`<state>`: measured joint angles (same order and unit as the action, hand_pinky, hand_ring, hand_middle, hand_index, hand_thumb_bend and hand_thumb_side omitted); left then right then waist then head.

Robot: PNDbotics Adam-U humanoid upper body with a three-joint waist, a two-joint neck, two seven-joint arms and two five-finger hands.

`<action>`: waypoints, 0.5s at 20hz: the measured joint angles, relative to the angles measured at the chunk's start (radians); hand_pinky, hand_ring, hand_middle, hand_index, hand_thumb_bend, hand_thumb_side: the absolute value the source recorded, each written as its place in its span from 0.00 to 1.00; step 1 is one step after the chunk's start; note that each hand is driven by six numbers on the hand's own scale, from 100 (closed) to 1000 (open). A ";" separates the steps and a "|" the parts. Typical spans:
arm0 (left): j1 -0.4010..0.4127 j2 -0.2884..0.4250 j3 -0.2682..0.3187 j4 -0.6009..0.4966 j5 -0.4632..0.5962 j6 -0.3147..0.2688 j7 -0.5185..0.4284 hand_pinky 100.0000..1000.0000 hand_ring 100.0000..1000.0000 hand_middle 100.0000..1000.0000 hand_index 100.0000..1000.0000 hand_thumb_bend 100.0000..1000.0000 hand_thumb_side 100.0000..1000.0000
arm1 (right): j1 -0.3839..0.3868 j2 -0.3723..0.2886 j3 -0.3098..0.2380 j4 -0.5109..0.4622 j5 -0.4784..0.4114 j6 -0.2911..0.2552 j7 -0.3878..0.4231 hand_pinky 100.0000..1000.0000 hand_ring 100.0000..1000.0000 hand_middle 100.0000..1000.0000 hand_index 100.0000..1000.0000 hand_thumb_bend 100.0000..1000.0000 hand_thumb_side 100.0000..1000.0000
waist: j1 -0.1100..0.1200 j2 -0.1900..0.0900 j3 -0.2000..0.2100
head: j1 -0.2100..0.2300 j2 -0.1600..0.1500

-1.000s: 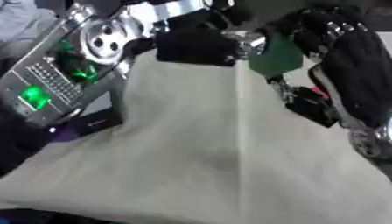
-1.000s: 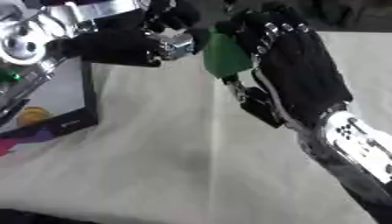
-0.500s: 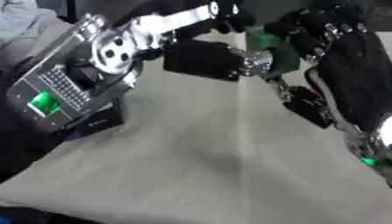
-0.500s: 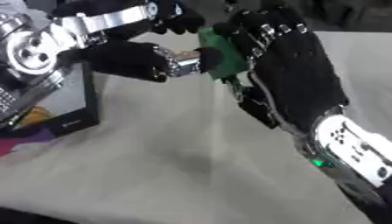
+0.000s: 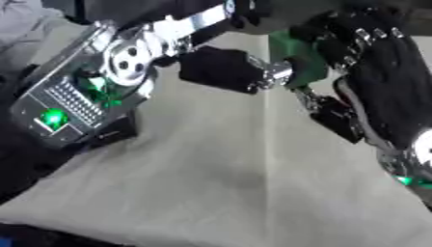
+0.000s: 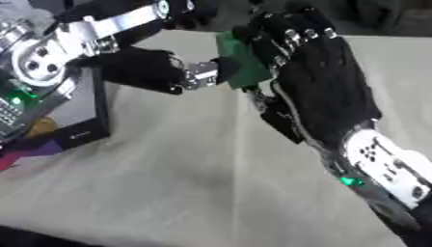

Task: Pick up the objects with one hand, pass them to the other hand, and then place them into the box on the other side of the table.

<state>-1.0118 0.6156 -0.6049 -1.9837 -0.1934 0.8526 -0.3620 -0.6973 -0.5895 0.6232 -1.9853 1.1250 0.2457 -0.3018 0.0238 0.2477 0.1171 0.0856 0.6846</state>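
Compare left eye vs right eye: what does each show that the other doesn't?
Only the left eye view shows the whole of the left forearm's panel with its grid of holes and bright green light. Only the right eye view shows more than a corner of the dark box at the table's left edge, with a yellow thing and a purple thing low beside it, and the right forearm's white plate. Both show the green object held up over the cloth-covered table, the right hand curled round it and the left hand meeting it from the left.
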 measured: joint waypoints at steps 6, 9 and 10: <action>0.002 -0.001 -0.020 0.053 -0.001 -0.010 -0.010 1.00 0.99 0.85 0.94 0.36 0.69 | 0.000 0.009 0.011 0.000 0.017 0.000 -0.044 0.78 0.60 0.48 0.55 0.16 0.00 | 0.000 0.000 0.000 | 0.001 0.000; 0.002 -0.010 -0.027 0.078 0.000 -0.017 -0.017 1.00 0.98 0.85 0.93 0.36 0.72 | -0.004 0.013 0.015 0.002 0.025 -0.009 -0.058 0.78 0.60 0.48 0.55 0.16 0.00 | 0.000 0.000 0.000 | 0.001 0.000; 0.002 -0.014 -0.029 0.084 0.001 -0.018 -0.018 1.00 0.98 0.84 0.93 0.35 0.72 | -0.006 0.013 0.017 0.003 0.025 -0.010 -0.060 0.78 0.60 0.48 0.55 0.16 0.00 | 0.000 0.000 0.000 | 0.001 0.000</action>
<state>-1.0103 0.6020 -0.6338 -1.8997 -0.1920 0.8344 -0.3801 -0.7031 -0.5761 0.6402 -1.9819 1.1502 0.2355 -0.3613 0.0241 0.2477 0.1174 0.0868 0.6844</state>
